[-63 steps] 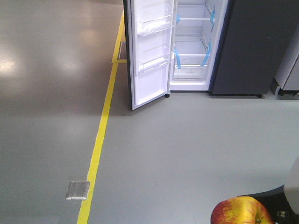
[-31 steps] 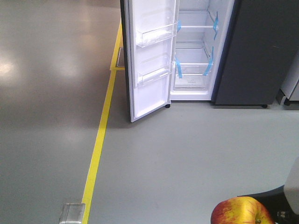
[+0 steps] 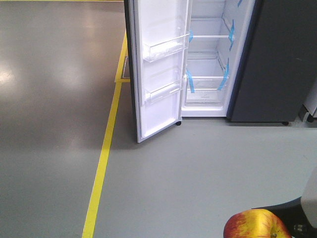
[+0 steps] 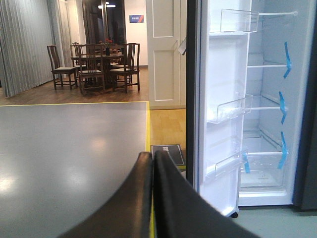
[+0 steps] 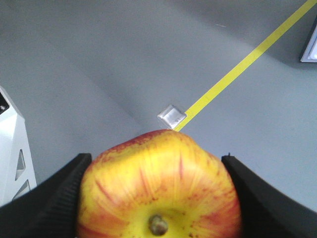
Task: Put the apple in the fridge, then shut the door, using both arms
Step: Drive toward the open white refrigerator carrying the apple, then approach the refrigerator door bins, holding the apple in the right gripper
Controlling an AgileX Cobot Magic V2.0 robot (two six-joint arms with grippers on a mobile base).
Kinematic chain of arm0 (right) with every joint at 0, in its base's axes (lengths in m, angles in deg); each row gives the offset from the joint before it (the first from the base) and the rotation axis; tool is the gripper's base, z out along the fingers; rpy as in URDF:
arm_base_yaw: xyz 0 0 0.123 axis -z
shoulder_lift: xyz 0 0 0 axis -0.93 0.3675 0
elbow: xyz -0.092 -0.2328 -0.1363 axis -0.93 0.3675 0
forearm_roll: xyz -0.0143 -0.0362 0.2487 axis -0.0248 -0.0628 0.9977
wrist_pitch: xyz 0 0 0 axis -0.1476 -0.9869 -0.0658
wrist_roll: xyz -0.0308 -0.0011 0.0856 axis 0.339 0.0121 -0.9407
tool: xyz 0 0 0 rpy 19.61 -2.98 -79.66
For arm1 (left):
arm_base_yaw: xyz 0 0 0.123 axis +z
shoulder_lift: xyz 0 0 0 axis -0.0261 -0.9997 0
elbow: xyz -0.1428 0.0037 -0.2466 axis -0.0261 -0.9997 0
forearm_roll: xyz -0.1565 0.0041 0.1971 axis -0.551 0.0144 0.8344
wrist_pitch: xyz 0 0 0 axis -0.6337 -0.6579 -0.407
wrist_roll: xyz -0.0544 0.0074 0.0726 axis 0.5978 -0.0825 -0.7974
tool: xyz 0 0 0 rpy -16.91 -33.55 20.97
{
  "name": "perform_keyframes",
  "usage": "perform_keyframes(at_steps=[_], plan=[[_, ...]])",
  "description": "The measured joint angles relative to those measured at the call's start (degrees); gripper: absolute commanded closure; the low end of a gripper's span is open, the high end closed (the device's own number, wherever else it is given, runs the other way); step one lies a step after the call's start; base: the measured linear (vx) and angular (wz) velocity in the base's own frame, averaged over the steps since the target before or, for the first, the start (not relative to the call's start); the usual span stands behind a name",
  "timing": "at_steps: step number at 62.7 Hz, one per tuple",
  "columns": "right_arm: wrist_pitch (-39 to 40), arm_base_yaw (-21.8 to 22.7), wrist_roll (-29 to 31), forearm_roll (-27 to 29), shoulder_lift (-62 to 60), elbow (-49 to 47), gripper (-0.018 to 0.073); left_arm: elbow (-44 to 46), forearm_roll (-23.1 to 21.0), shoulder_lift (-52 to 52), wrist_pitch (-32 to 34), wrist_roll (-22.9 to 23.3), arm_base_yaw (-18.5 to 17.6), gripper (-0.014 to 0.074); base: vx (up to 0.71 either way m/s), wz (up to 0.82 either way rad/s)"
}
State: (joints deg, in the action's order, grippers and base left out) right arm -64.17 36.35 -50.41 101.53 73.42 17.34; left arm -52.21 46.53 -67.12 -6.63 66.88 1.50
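The apple (image 5: 158, 188), yellow streaked with red, sits between the black pads of my right gripper (image 5: 156, 163), which is shut on it, stem toward the camera. In the front view the apple (image 3: 255, 224) shows at the bottom right edge. The dark fridge (image 3: 270, 64) stands ahead with its white interior and blue-taped shelves (image 3: 208, 77) exposed. Its door (image 3: 158, 69) is swung wide open to the left, clear bins facing out. My left gripper (image 4: 152, 158) is shut with nothing in it, and the open door (image 4: 223, 104) stands to its right.
A yellow floor line (image 3: 104, 158) runs up the grey floor toward the door's left side. A small metal floor plate (image 5: 172, 117) lies on that line. In the left wrist view, a dark table with chairs (image 4: 99, 64) stands far back and a black mat (image 4: 167, 153) lies near the fridge.
The fridge and door have grown larger and shifted lower in the front view; the base has rolled closer. The metal floor plate has slid out of the bottom edge. The apple stays held.
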Motion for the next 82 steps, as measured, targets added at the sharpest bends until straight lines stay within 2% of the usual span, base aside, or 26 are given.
perform_keyframes(at_steps=[82], plan=[[-0.34,0.00,0.00,0.00,0.00,0.00,0.0124,0.00,0.00,0.00,0.00,0.00,0.00,0.0603,0.19,-0.01]])
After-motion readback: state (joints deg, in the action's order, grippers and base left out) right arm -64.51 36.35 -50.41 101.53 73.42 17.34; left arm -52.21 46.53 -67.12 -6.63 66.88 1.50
